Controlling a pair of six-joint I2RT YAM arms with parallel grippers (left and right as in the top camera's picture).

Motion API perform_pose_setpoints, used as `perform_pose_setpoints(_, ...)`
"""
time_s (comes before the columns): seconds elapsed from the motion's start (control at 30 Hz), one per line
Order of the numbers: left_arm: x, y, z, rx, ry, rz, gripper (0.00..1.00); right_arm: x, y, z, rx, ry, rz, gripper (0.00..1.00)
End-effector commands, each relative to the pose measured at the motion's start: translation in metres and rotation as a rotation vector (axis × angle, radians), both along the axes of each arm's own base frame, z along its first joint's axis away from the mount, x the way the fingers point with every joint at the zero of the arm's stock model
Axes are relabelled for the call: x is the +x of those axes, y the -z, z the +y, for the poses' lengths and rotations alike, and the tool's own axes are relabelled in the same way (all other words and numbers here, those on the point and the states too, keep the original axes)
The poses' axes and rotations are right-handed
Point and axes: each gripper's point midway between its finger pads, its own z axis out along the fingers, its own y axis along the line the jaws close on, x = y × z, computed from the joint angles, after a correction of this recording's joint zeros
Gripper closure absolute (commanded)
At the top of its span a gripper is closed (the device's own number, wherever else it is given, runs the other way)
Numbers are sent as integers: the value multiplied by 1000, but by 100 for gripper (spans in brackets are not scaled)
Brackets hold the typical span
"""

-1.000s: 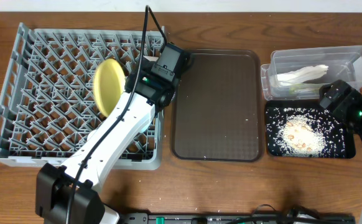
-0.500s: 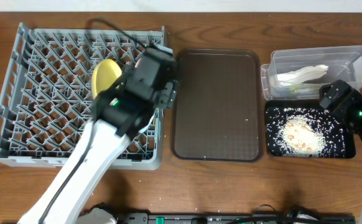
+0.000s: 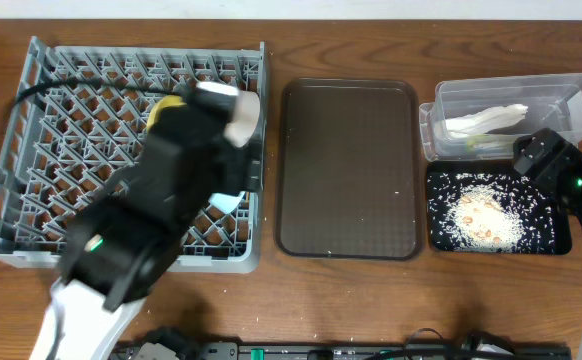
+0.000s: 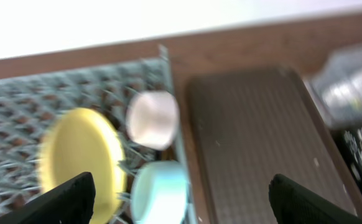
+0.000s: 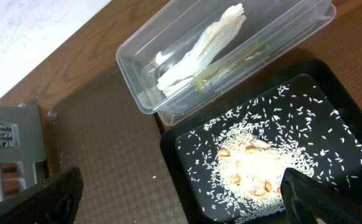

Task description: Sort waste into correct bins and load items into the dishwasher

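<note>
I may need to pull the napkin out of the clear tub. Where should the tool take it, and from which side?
Pinch the napkin across its narrow middle, coming straight down from above. It lies as a long crumpled strip along the clear tub, whose walls would likely block a sideways approach. The greenish wrapper lies right beside it, so pinch only the white.

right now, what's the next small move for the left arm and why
Probably lift the left end effector away from the dish rack: it is open and empty, and the yellow plate, white bowl and blue bowl already sit in the rack.
</note>
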Motion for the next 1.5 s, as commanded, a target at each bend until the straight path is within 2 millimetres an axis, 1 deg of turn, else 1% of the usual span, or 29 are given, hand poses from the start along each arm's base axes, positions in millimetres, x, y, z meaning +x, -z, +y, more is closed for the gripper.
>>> perform_pose_setpoints(0.0, -15, -33, 35, -56, -116, -99, 9, -1, -1, -2, 1, 16, 0, 1)
perform_pose_setpoints(0.07, -25, -38, 46, -37, -122, -131, 9, -1, -1, -2, 1, 16, 0, 1)
perform_pose_setpoints(0.13, -30, -44, 53, 7, -105, -174, 8, -1, -1, -2, 1, 16, 0, 1)
perform_pose_setpoints(0.2, -34, -48, 60, 16, -109, -220, 8, -1, -1, -2, 1, 16, 0, 1)
perform_pose_setpoints(0.27, -38, -47, 64, 15, -95, -262, 8, -1, -1, -2, 1, 16, 0, 1)
perform_pose_setpoints(0.33, -40, -40, 67, 7, -72, -289, 8, -1, -1, -2, 1, 16, 0, 1)
perform_pose_setpoints(0.47, -40, -19, 76, -26, -95, -356, 8, -1, -1, -2, 1, 16, 0, 1)
perform_pose_setpoints(0.63, -42, 5, 83, -50, -118, -507, 7, -1, -1, -2, 1, 16, 0, 1)
perform_pose_setpoints(0.7, -46, 18, 84, -55, -122, -545, 8, -1, -1, -2, 1, 16, 0, 1)
perform_pose_setpoints(0.73, -48, 28, 85, -57, -124, -559, 7, -1, -1, -2, 1, 16, 0, 1)
perform_pose_setpoints(0.9, -52, 64, 93, -53, -155, -594, 7, -1, -1, -2, 1, 16, 0, 1)
perform_pose_setpoints(1.17, -60, 107, 107, -43, -212, -660, 7, -1, -1, -2, 1, 16, 0, 1)
perform_pose_setpoints(1.27, -55, 125, 108, -42, -218, -640, 7, -1, -1, -2, 1, 16, 0, 1)
perform_pose_setpoints(1.47, -46, 167, 108, -36, -220, -576, 7, -1, -1, -2, 1, 16, 0, 1)
